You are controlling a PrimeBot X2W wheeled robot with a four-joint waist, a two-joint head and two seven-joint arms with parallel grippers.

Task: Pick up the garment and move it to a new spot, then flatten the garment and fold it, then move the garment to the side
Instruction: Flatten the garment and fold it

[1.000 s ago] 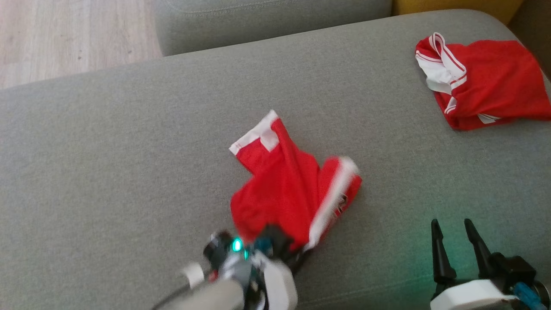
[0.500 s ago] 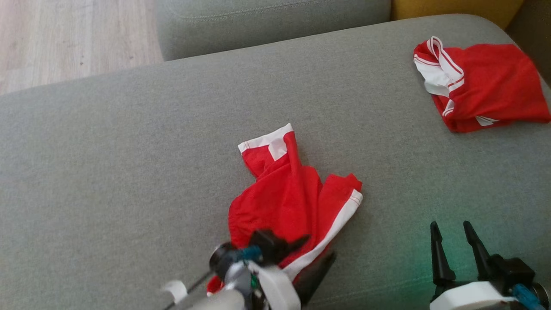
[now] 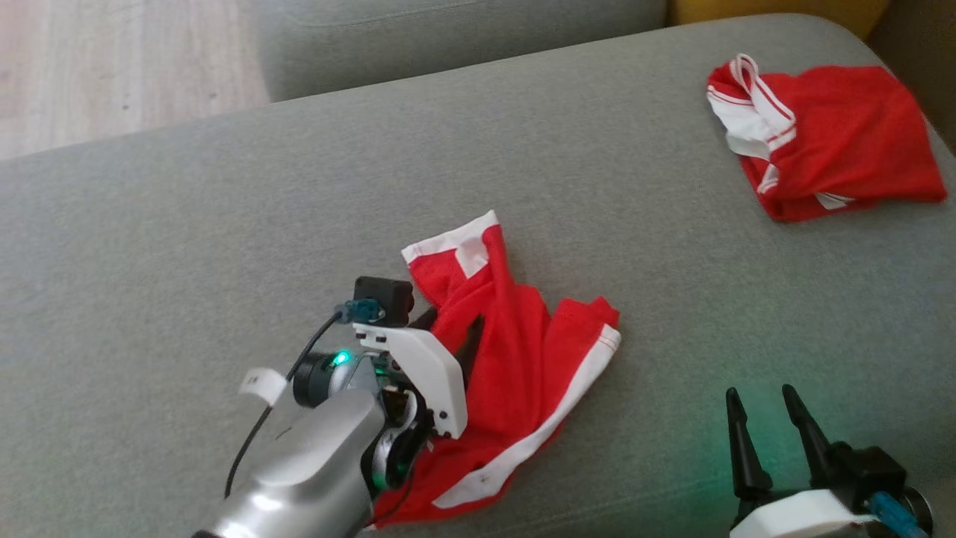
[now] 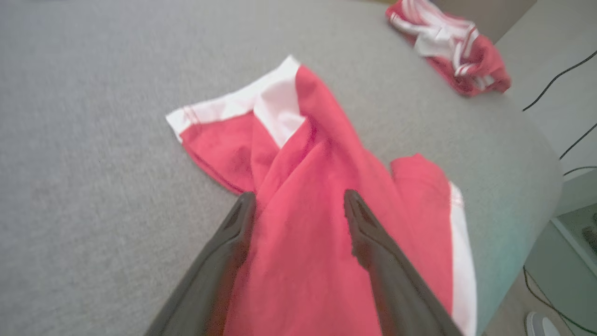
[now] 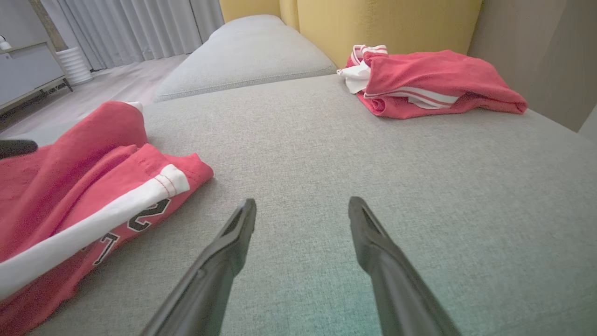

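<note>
The garment (image 3: 523, 359) is a crumpled red piece with white bands and a black number, lying in the middle of the grey cushion (image 3: 187, 224). It also shows in the left wrist view as garment (image 4: 298, 242) and in the right wrist view as garment (image 5: 70, 186). My left gripper (image 3: 450, 326) hangs over the garment's left part, open, with the gripper (image 4: 298, 200) straddling red cloth and gripping nothing. My right gripper (image 3: 759, 396) stands open at the lower right, off the garment, and the same gripper (image 5: 301, 203) has bare cushion between its fingers.
A second red and white garment (image 3: 821, 142) lies bunched at the cushion's far right corner, also seen as a bundle (image 5: 429, 84). Another grey cushion (image 3: 448, 37) and a wooden floor (image 3: 112, 67) lie beyond. Cables (image 4: 559, 79) run on the floor past the right edge.
My left gripper has opened and let go of the garment, then moved forward over it. The garment now lies slack on the cushion. The right arm stayed put.
</note>
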